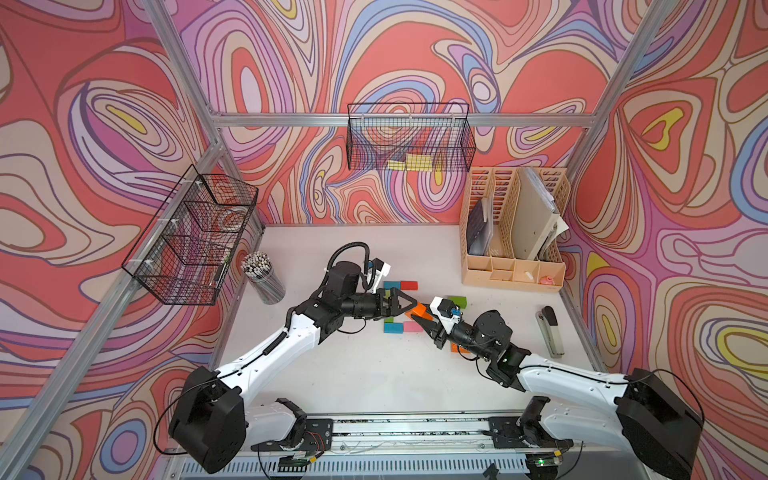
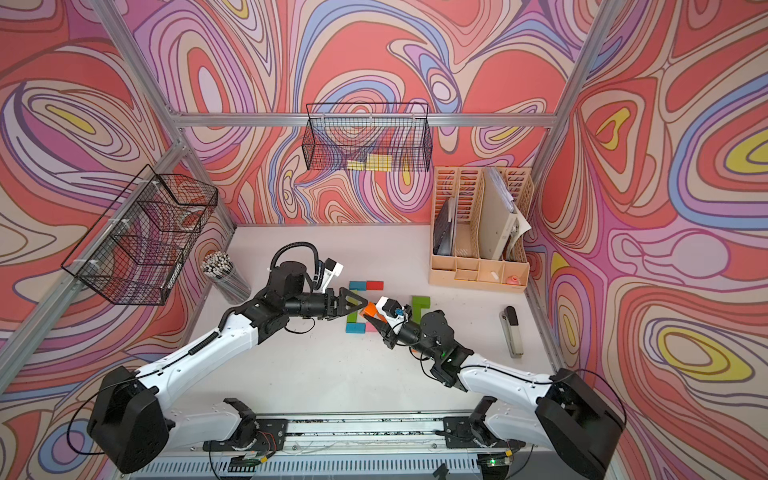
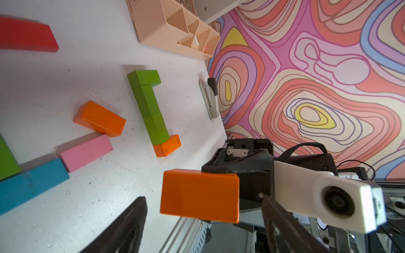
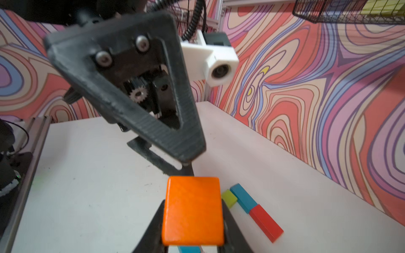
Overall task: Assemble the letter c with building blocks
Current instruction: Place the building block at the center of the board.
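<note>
An orange block [image 4: 192, 210] hangs above the table with my right gripper [image 4: 192, 216] shut on its end. In both top views the block [image 1: 419, 309] [image 2: 369, 309] sits where the two grippers meet. My left gripper [image 3: 203, 199] is open, its fingers [image 3: 131, 219] standing apart on either side of the block without touching it. On the table lie a blue block [image 1: 391, 285] joined to a red block [image 1: 409, 285], a blue block [image 3: 28, 184] with a pink block [image 3: 86, 152], a loose orange block [image 3: 99, 118], and a green row [image 3: 149, 105] ending in an orange block [image 3: 167, 145].
A beige desk organizer [image 1: 515, 232] stands at the back right, with a stapler [image 1: 550, 332] near the right edge. A pencil cup [image 1: 266, 274] is at the left. Wire baskets hang on the left wall [image 1: 191, 237] and the back wall [image 1: 409, 137].
</note>
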You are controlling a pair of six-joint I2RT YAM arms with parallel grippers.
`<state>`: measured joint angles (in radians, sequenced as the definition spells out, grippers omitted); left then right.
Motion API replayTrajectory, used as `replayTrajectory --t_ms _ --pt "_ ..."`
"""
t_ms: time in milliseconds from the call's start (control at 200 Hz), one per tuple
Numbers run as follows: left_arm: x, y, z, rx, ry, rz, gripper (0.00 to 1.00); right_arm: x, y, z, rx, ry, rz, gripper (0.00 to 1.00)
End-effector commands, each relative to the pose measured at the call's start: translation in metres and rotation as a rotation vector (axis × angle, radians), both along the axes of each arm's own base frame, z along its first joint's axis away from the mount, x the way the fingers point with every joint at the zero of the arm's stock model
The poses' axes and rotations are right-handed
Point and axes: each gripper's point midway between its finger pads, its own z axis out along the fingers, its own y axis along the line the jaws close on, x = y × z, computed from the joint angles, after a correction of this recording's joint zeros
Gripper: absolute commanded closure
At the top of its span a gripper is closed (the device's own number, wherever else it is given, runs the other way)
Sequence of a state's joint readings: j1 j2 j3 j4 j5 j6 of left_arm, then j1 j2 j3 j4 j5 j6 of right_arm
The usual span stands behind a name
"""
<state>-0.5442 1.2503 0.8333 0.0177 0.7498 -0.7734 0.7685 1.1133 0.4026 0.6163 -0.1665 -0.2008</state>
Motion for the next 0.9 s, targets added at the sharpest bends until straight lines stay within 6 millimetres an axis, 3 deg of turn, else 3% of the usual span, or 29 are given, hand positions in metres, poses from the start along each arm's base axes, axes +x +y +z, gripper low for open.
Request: replayTrajectory --t_ms 0,265,426,621,656,666,686,891 --pt "0.010 0.003 0.011 -0.017 -0.189 0.033 0.13 0.009 -0.022 -0.016 -0.205 0.031 -0.112 0.80" --pt "0.009 0.036 -0.068 0.308 -0.275 0.058 0.15 0.017 -0.081 -0.027 -0.575 0.073 -0.316 0.78" --pt "0.002 0.048 -0.096 0.433 -0.361 0.072 0.15 0.022 -0.107 -0.037 -0.794 0.110 -0.393 0.83" --pt "0.000 0.067 -0.101 0.507 -0.436 0.113 0.15 0.022 -0.134 -0.061 -1.090 0.153 -0.378 0.81" --pt "0.002 0.067 -0.095 0.493 -0.457 0.125 0.15 0.024 -0.141 -0.067 -1.136 0.172 -0.369 0.81" --pt "-0.003 0.070 -0.105 0.507 -0.440 0.118 0.15 0.025 -0.142 -0.068 -1.147 0.175 -0.366 0.81" --pt "-0.006 0.072 -0.108 0.510 -0.438 0.119 0.15 0.026 -0.146 -0.071 -1.171 0.190 -0.363 0.81" --pt "-0.007 0.084 -0.097 0.524 -0.518 0.164 0.15 0.040 -0.176 -0.093 -1.325 0.290 -0.309 0.82"
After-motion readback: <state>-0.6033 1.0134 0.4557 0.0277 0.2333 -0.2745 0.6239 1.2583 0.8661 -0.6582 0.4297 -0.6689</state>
